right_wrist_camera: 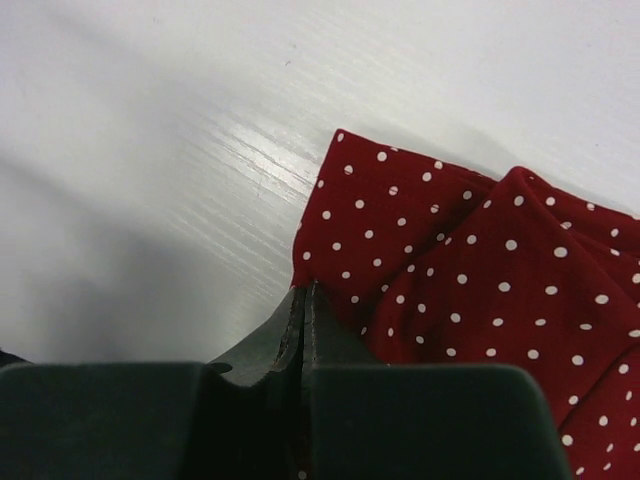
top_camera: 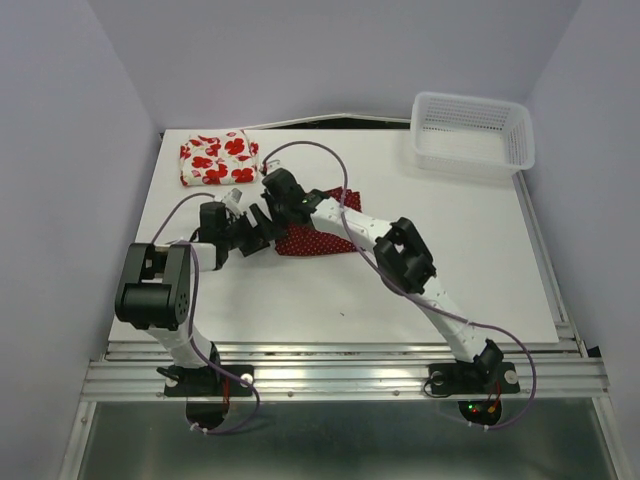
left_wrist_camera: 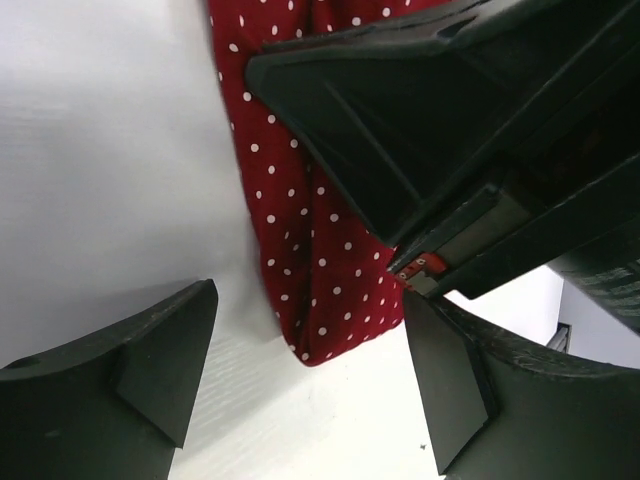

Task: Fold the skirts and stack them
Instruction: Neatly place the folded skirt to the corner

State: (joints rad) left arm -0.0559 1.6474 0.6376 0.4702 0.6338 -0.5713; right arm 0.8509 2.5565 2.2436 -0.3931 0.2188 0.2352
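The dark red skirt with tiny white dots (top_camera: 315, 240) lies partly folded mid-table. My right gripper (top_camera: 266, 216) is at its left edge; in the right wrist view its jaws (right_wrist_camera: 303, 292) are pressed together on the hem of the skirt (right_wrist_camera: 480, 270). My left gripper (top_camera: 250, 236) is right beside it, open. In the left wrist view a corner of the skirt (left_wrist_camera: 300, 230) lies on the table between its fingers (left_wrist_camera: 308, 330), untouched, with the right gripper's black body (left_wrist_camera: 430, 130) above. The white skirt with red flowers (top_camera: 218, 158) lies folded at the far left corner.
A white plastic lattice basket (top_camera: 472, 133) stands at the far right corner. The two grippers are very close together left of centre. The white table (top_camera: 450, 260) ends at a metal rail in front of the arm bases.
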